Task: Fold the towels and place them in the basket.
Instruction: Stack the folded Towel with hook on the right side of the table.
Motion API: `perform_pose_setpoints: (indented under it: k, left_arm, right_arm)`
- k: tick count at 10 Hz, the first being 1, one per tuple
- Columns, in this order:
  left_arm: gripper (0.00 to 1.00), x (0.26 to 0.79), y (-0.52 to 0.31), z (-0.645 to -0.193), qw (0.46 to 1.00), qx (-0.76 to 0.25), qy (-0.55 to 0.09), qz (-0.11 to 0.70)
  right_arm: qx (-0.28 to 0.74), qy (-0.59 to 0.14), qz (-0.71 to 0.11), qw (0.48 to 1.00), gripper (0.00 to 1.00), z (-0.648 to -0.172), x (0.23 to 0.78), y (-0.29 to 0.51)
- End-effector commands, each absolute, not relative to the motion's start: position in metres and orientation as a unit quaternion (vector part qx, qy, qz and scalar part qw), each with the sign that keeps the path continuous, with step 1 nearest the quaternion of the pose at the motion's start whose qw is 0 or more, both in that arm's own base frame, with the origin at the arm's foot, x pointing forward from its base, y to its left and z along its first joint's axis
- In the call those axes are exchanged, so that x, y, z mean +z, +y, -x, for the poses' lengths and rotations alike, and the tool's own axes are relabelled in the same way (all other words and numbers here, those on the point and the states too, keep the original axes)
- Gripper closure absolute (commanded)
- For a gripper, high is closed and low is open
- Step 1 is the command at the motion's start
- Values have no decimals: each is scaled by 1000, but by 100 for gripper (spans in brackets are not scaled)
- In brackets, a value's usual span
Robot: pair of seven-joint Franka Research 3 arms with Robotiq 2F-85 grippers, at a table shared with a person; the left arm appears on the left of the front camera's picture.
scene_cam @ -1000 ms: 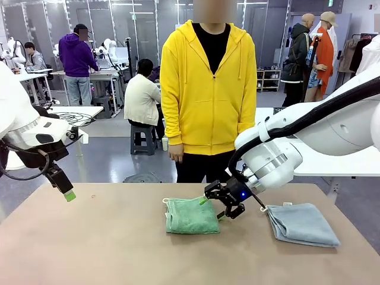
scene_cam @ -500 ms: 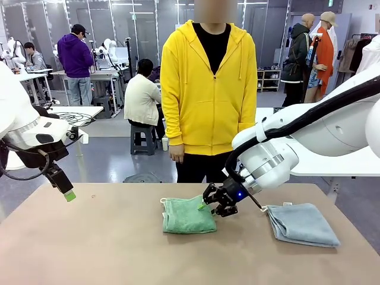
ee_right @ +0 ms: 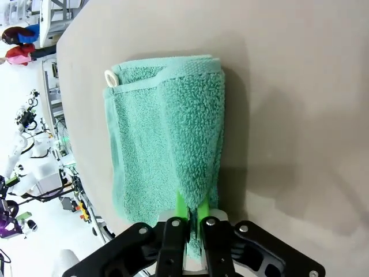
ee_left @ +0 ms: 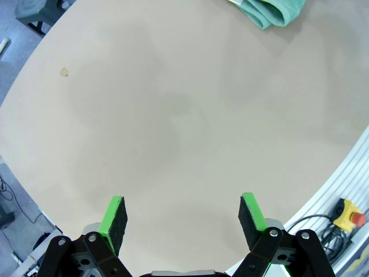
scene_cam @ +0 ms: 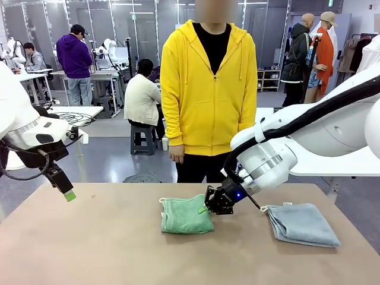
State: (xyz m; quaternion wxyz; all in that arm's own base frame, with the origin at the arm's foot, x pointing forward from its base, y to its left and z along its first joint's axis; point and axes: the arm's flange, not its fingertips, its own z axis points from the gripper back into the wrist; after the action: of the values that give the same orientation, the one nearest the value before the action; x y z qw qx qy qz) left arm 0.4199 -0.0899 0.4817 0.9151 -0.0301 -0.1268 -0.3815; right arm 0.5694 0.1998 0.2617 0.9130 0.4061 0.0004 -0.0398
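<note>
The sea-green towel [scene_cam: 183, 216] lies folded at the table's middle, its white loop at its far-left corner. My right gripper [scene_cam: 206, 208] is shut on that towel's right edge. In the right wrist view, a raised fold of the green towel [ee_right: 167, 127] runs down between the closed green pads [ee_right: 182, 206] of my right gripper [ee_right: 192, 212]. The pale grey-blue towel [scene_cam: 303, 224] lies folded at the right. At the table's left edge, above the surface, my left gripper [scene_cam: 69, 195] hangs open and holds nothing; the left wrist view shows its jaws wide apart [ee_left: 183, 216] over bare table. The basket is out of view.
A person in a yellow hoodie [scene_cam: 208, 89] stands at the far side, arms down. The table [scene_cam: 107, 249] is bare between my left gripper and the green towel [ee_left: 271, 10]. A yellow box with a red button [ee_left: 350, 214] sits beyond the table's edge.
My right gripper has shut on the green towel's right edge and moved left. The towel has shifted slightly left with it. The left arm has not moved.
</note>
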Motion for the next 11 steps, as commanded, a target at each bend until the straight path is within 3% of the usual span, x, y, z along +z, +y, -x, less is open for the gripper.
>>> perform_pose_setpoints:
  k: [1, 7, 8, 11]
  left_arm:
    - [2, 484, -91, -423, 918, -377, -124, 23]
    - [2, 484, -91, -423, 918, -377, -124, 23]
    - [2, 484, -91, -423, 918, -377, -124, 23]
    - [2, 484, -91, -423, 918, -377, -124, 23]
  right_arm:
    - [-37, -10, -410, 911, 100, -555, 259, 205]
    - [-40, 0, -406, 913, 100, -569, 262, 200]
    - [-40, 2, -405, 913, 93, -568, 261, 200]
    - [20, -32, -391, 920, 94, -552, 330, 172]
